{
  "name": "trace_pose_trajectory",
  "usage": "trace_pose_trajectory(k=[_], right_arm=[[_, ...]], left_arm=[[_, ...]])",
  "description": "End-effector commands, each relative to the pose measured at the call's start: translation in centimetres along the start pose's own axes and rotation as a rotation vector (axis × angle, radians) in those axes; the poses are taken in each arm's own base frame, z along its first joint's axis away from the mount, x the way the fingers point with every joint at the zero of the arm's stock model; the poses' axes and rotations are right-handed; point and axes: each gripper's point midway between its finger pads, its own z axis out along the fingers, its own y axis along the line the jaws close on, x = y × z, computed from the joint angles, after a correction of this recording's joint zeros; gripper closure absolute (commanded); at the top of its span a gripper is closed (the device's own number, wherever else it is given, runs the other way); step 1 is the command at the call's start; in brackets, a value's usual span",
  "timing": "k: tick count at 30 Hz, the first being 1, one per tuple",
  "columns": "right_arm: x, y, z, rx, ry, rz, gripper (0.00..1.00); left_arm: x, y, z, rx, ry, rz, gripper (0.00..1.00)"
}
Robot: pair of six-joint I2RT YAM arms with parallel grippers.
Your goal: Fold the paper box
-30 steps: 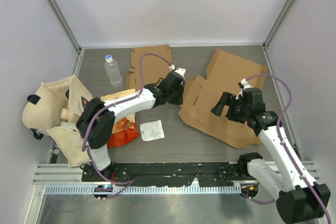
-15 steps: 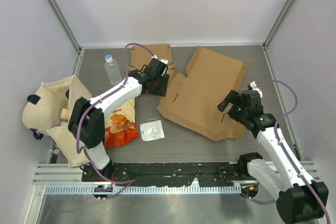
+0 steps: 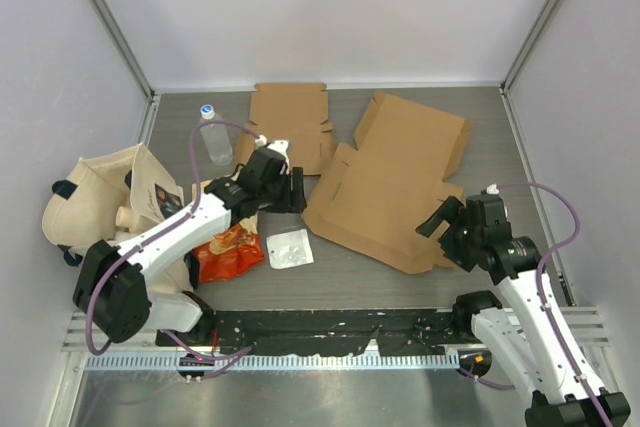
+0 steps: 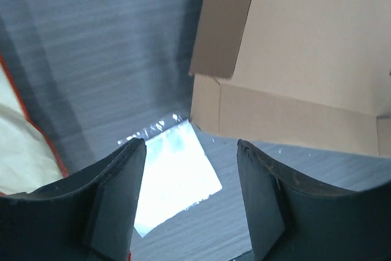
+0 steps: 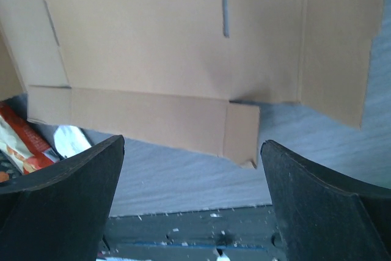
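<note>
The paper box (image 3: 395, 182) is a flat brown cardboard blank lying unfolded on the grey table, right of centre. My left gripper (image 3: 299, 192) hovers just off its left edge, open, with nothing between its fingers. In the left wrist view the box's corner flap (image 4: 287, 71) lies ahead of the open left gripper (image 4: 189, 145). My right gripper (image 3: 443, 230) stands wide open at the blank's near right corner, not touching it. The right wrist view shows the box's near flap (image 5: 153, 120) beyond the empty right gripper (image 5: 192, 143).
A second flat cardboard piece (image 3: 290, 122) lies at the back. A clear plastic packet (image 3: 290, 247) and a red snack bag (image 3: 228, 245) lie near the left arm. A water bottle (image 3: 213, 134) stands back left, and a cream tote bag (image 3: 100, 207) lies at the left edge.
My left gripper opened, let go of the box's edge and drew back to the near left. The box dropped flat. The right arm pulled back toward the near right.
</note>
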Motion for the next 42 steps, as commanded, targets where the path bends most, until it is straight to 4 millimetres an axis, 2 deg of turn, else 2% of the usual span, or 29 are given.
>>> trace_pose_trajectory(k=[1,4,5,7,8,10,11,13,16,17,19,21,22,23,25,27,28,30,33,38,40,41,42], right_arm=[[2.9,-2.5,-0.1,0.091,0.122,0.019,0.00],[3.7,-4.5,0.5,0.204,0.175,-0.002,0.00],[4.2,-4.6,0.6,0.214,0.206,-0.002,0.01],[5.3,-4.9,1.3,0.226,0.265,0.010,0.02],[6.0,-4.3,1.4,0.189,0.306,0.015,0.07],[6.2,-4.1,1.9,0.164,0.311,0.011,0.13],[6.3,-4.0,2.0,0.154,0.315,0.006,0.20],[6.5,-4.0,2.2,0.143,0.321,-0.003,0.21],[7.2,-3.8,2.5,0.111,0.347,-0.007,0.35],[7.4,-3.7,2.6,0.106,0.353,-0.013,0.44],[7.4,-3.6,2.6,0.103,0.355,-0.024,0.48],[7.5,-3.5,2.6,0.104,0.360,-0.037,0.48],[7.3,-3.2,2.7,0.092,0.354,-0.042,0.56],[7.3,-2.9,2.7,0.084,0.353,-0.048,0.60],[6.8,-3.0,2.8,0.104,0.332,-0.064,0.74],[6.5,-3.4,2.9,0.133,0.323,-0.082,0.81],[6.1,-3.8,3.0,0.154,0.304,-0.091,0.89],[5.8,-3.8,3.0,0.158,0.290,-0.099,0.93],[5.7,-3.7,3.0,0.157,0.287,-0.097,0.97],[6.1,-3.3,3.1,0.137,0.305,-0.070,0.99],[6.2,-2.8,3.0,0.126,0.317,-0.069,0.99],[6.2,-2.8,3.0,0.131,0.324,-0.068,0.99],[6.0,-2.8,2.9,0.138,0.321,-0.078,0.99]], left_arm=[[0.6,-2.7,0.2,0.141,-0.031,-0.071,0.32],[1.4,-2.9,1.4,0.139,-0.011,-0.072,0.31],[1.2,-3.3,1.8,0.144,-0.020,-0.073,0.32],[1.0,-2.8,2.7,0.098,-0.037,-0.085,0.37],[0.8,-3.0,2.9,0.099,-0.049,-0.086,0.38],[0.6,-2.8,3.1,0.076,-0.069,-0.084,0.39],[0.3,-3.0,3.2,0.081,-0.084,-0.084,0.39],[0.6,-3.4,3.5,0.095,-0.073,-0.084,0.39],[1.5,-4.2,4.1,0.106,-0.047,-0.070,0.42],[1.8,-4.3,4.3,0.100,-0.044,-0.068,0.44],[2.3,-4.9,4.5,0.107,-0.044,-0.061,0.47],[2.8,-5.0,4.9,0.098,-0.031,-0.066,0.46],[3.1,-5.0,4.8,0.093,-0.028,-0.058,0.42],[3.2,-5.0,4.7,0.086,-0.034,-0.056,0.38],[2.9,-4.6,4.0,0.066,-0.071,-0.053,0.30],[2.2,-3.9,2.9,0.048,-0.119,-0.076,0.24],[2.7,-3.3,2.7,0.035,-0.119,-0.075,0.22],[3.0,-3.0,2.4,0.046,-0.109,-0.103,0.20],[3.4,-2.4,3.2,0.069,-0.087,-0.166,0.23],[4.1,-3.8,5.1,0.129,-0.038,-0.214,0.28],[3.8,-4.1,5.8,0.123,-0.038,-0.222,0.33],[4.4,-4.1,6.7,0.120,-0.006,-0.214,0.37],[3.9,-4.7,6.9,0.132,-0.003,-0.211,0.45]])
